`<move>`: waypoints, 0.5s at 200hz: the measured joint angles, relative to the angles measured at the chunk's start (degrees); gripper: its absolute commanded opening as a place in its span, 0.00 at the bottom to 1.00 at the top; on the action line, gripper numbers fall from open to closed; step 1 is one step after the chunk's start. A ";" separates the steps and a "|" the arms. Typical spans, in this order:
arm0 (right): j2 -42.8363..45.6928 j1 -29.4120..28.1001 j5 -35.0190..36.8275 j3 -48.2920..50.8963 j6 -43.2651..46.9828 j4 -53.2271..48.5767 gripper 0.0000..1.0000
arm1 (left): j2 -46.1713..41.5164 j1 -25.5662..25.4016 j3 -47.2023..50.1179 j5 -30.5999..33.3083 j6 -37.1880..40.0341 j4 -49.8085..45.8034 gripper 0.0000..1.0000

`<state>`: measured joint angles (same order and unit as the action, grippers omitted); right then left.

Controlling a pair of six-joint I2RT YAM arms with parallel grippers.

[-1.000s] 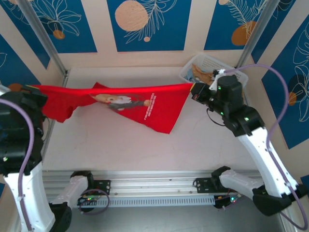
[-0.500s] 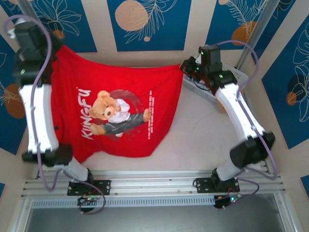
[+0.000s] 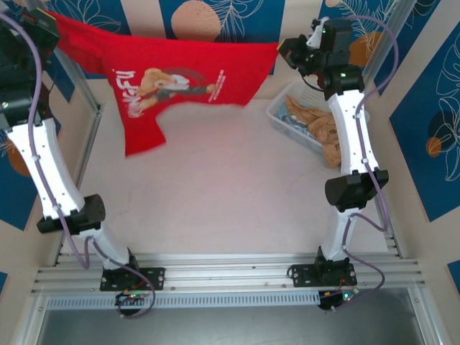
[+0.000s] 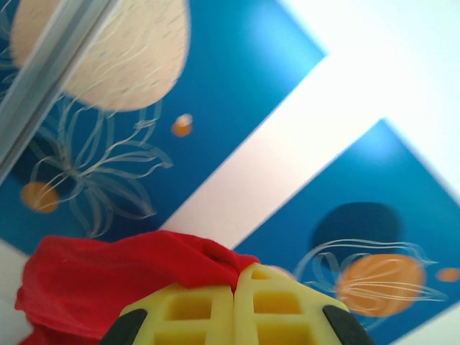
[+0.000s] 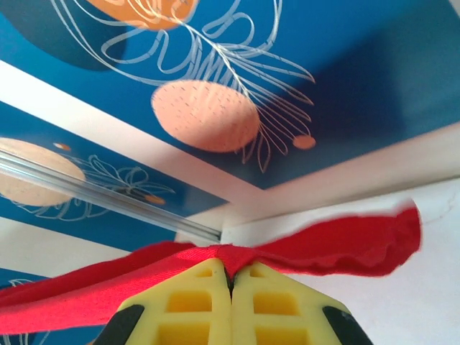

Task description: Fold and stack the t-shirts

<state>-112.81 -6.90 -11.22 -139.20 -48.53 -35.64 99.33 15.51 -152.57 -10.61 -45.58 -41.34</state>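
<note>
A bright red t-shirt (image 3: 180, 61) with a cartoon bear print hangs stretched between both raised arms, high in front of the back wall, print facing the camera. My left gripper (image 3: 49, 23) is shut on its left upper edge; in the left wrist view the yellow fingertips (image 4: 236, 277) pinch a bunch of red cloth (image 4: 108, 277). My right gripper (image 3: 284, 52) is shut on the right upper corner; the right wrist view has the gripper (image 5: 231, 269) closed with the red hem (image 5: 338, 248) running out to both sides. One side of the shirt droops lower on the left, above the table.
A white lattice basket (image 3: 282, 123) with tan cloth inside stands at the back right of the table, under the right arm. Metal frame posts (image 3: 79, 93) stand at the back corners. The white tabletop (image 3: 215, 187) lies below the hanging shirt.
Both arms have swung up and back, carrying the shirt from well above the table to a little higher, near the back wall. Both grips have held.
</note>
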 measured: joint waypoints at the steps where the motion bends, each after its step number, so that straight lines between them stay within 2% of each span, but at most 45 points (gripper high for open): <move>1: 0.00 0.04 -0.07 -0.04 -0.04 0.04 0.00 | -0.20 0.00 0.00 0.00 0.00 0.00 0.00; 20: 0.00 1.09 -1.29 -0.28 -0.46 0.35 0.00 | -7.06 0.00 2.95 -0.09 0.17 -0.28 0.00; 39: 0.50 1.20 -1.90 1.90 -0.48 0.20 0.00 | -18.10 0.00 16.31 0.26 0.52 -0.02 0.00; 58: 4.22 0.57 -1.55 12.28 -0.26 1.51 0.00 | -30.69 -0.04 36.76 0.81 -0.81 1.38 0.00; 79: 10.34 -0.17 0.83 30.84 0.11 4.13 0.00 | -43.67 -0.20 63.63 1.68 -4.13 2.27 0.00; 100: 13.84 -0.28 2.95 48.09 0.17 5.44 0.00 | -50.99 -0.42 86.66 1.86 -6.14 -1.33 0.00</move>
<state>-98.98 -7.18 -8.27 -91.11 -48.36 -30.20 48.34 15.09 -65.91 -8.75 -51.72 -42.68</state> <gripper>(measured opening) 0.047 0.040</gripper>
